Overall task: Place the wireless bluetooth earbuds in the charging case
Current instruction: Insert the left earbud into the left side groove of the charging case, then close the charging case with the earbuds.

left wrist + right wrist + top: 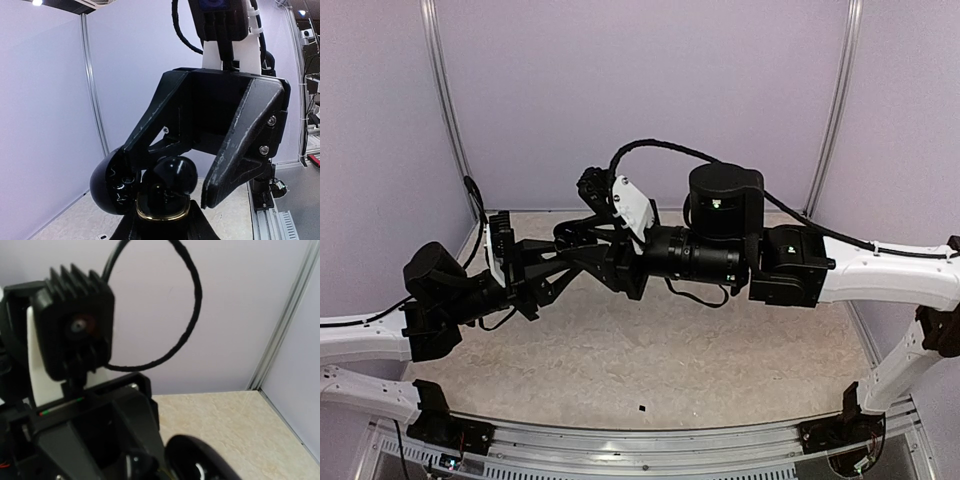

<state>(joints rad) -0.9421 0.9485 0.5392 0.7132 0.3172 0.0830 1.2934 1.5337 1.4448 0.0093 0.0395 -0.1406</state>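
My left gripper (162,227) is shut on the black charging case (162,212), which has a gold rim, and holds it in the air. The case lid (107,185) hangs open to the left. A glossy black earbud (176,170) sits at the mouth of the case. In the left wrist view, my right gripper (172,182) straddles the case with its jaws apart; one finger (150,132) lies beside the bud, the other finger (240,150) stands off to the right. In the top view the left gripper (575,268) and right gripper (620,272) meet above the table. The right wrist view shows the glossy lid (197,462), blurred.
The beige table (670,360) lies well below both grippers. A tiny dark speck (642,408) sits near its front edge; I cannot tell what it is. Lilac walls with metal posts (445,100) close in the back and sides. The left wrist's camera block (75,325) fills the right wrist view's left.
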